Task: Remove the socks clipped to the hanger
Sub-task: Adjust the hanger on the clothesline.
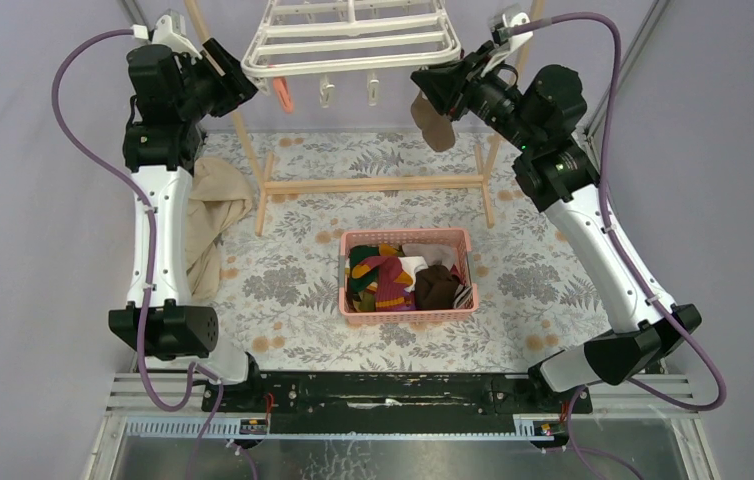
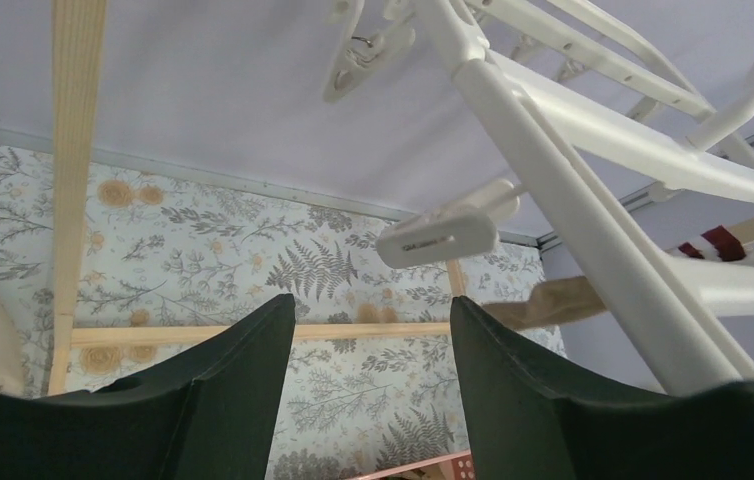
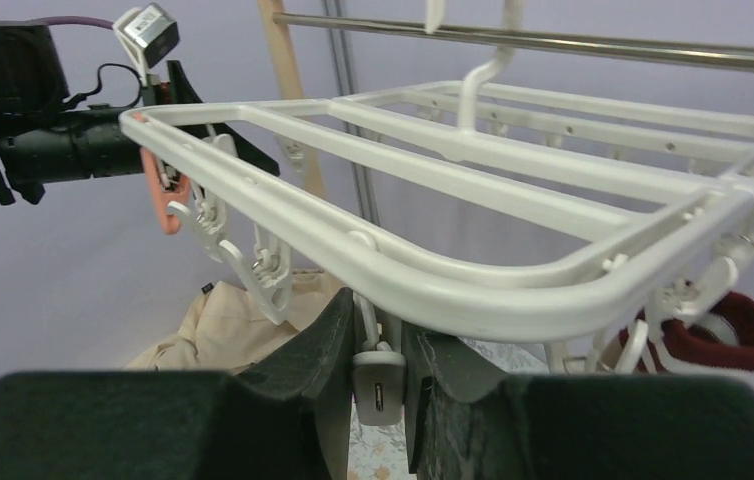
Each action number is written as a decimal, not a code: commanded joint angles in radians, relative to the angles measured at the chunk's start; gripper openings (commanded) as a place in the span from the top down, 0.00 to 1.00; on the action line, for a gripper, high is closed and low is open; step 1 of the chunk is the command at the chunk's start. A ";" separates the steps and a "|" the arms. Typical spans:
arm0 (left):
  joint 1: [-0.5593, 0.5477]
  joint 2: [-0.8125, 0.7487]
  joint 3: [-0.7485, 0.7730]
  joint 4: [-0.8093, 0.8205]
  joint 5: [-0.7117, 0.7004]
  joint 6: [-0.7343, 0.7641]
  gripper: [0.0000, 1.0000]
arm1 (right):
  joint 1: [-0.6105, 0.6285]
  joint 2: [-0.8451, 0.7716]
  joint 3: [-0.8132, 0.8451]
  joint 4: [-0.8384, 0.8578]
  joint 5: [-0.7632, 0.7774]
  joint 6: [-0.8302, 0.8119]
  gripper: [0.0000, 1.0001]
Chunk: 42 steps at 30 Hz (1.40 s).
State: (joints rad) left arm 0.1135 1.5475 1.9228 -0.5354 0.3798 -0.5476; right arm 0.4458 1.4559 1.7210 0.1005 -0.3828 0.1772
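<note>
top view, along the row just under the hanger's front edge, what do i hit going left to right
left claw → orange hanging piece → bare white clip → second bare white clip → brown sock

You have next to nothing to read here. In the left wrist view, one white clip (image 2: 436, 238) hanging from the hanger (image 2: 593, 250) has a narrow dark slot along its side. No lettering is legible.
</note>
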 commanded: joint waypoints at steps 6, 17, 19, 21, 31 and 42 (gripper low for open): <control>0.028 -0.090 -0.054 -0.054 -0.131 0.069 0.33 | 0.108 0.050 0.130 -0.061 0.071 -0.116 0.75; 0.049 -0.192 -0.180 -0.062 -0.177 0.065 0.28 | 0.226 0.164 0.254 -0.135 0.154 -0.170 0.74; 0.048 -0.194 -0.183 -0.061 -0.165 0.063 0.28 | 0.250 0.187 0.282 -0.150 0.184 -0.206 0.74; 0.048 -0.194 -0.187 -0.058 -0.157 0.061 0.28 | 0.273 0.206 0.304 -0.161 0.225 -0.215 0.74; 0.049 -0.218 -0.170 -0.039 -0.141 0.046 0.29 | 0.373 0.288 0.419 -0.219 0.361 -0.288 0.74; 0.048 -0.216 0.009 -0.133 -0.081 0.023 0.40 | 0.380 0.269 0.394 -0.232 0.401 -0.315 0.74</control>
State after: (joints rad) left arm 0.1543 1.3483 1.8668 -0.6472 0.2451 -0.5083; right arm 0.8188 1.7439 2.0933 -0.1493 -0.0139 -0.1097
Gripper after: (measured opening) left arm 0.623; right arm 0.262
